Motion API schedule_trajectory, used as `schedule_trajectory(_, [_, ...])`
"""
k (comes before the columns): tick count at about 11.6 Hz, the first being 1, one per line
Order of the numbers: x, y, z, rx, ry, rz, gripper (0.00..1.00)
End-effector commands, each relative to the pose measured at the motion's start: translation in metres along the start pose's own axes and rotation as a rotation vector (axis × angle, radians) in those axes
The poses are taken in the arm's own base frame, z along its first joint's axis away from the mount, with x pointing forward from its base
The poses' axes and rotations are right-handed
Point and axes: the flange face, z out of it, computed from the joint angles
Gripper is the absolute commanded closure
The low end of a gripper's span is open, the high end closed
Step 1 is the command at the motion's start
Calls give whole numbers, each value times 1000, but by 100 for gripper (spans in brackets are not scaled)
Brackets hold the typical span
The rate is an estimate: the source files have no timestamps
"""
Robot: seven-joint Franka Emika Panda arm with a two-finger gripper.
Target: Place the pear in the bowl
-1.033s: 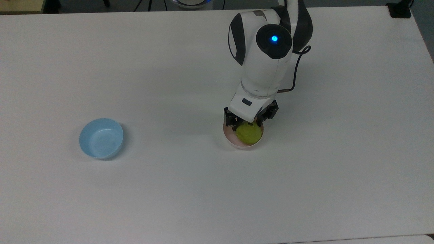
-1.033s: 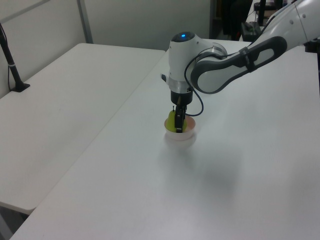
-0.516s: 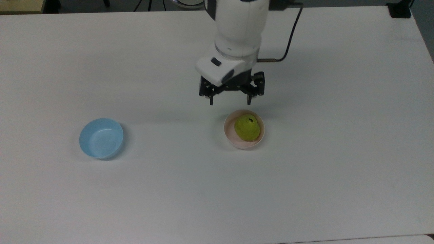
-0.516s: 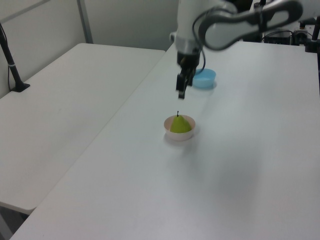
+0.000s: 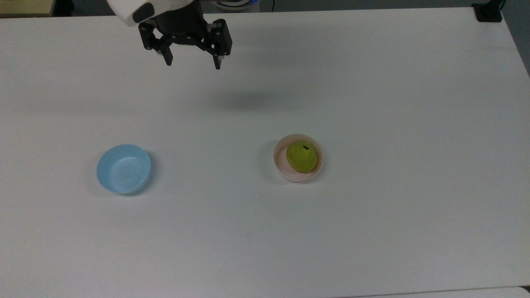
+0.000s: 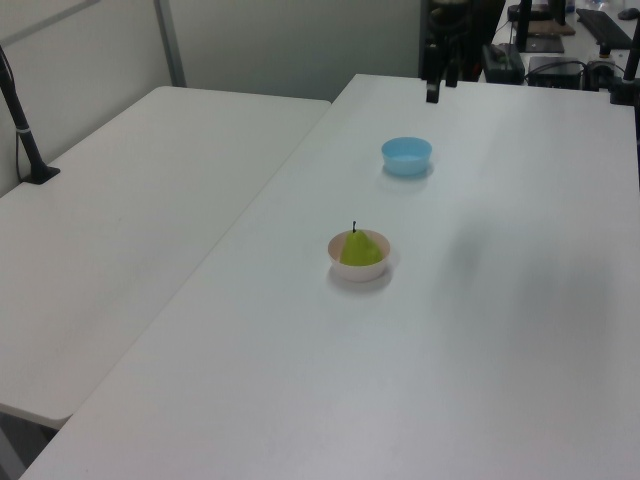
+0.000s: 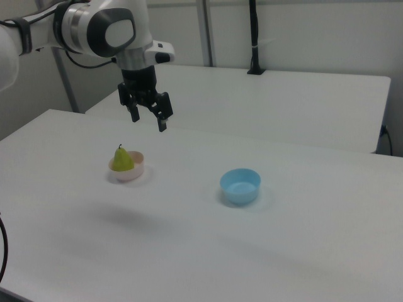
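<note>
The yellow-green pear [image 5: 302, 156] [image 6: 361, 248] [image 7: 123, 160] sits upright inside the pale pink bowl [image 5: 290, 174] [image 6: 360, 274] [image 7: 135, 171], its dark stem pointing up. My gripper [image 5: 193, 64] [image 7: 148, 121] hangs high above the table with its black fingers spread open and nothing between them. It is far from the pear, toward the top view's upper left. In the left view the gripper [image 6: 438, 88] is at the far end of the table.
A light blue bowl [image 5: 123, 168] [image 6: 407, 156] [image 7: 240, 185] stands on the white table [image 5: 372, 103] at the top view's left. A second white table [image 6: 120, 220] adjoins it on the left view's left. Black clamps and poles stand at the table edges.
My gripper let go of the pear in the pink bowl, rose, and swung away to the top view's upper left. The pear stays in the bowl.
</note>
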Motion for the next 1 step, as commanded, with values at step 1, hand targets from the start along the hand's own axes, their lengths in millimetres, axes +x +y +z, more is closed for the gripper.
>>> schedule_trajectory(1, [-9,19,1,-38,-14,-4,0])
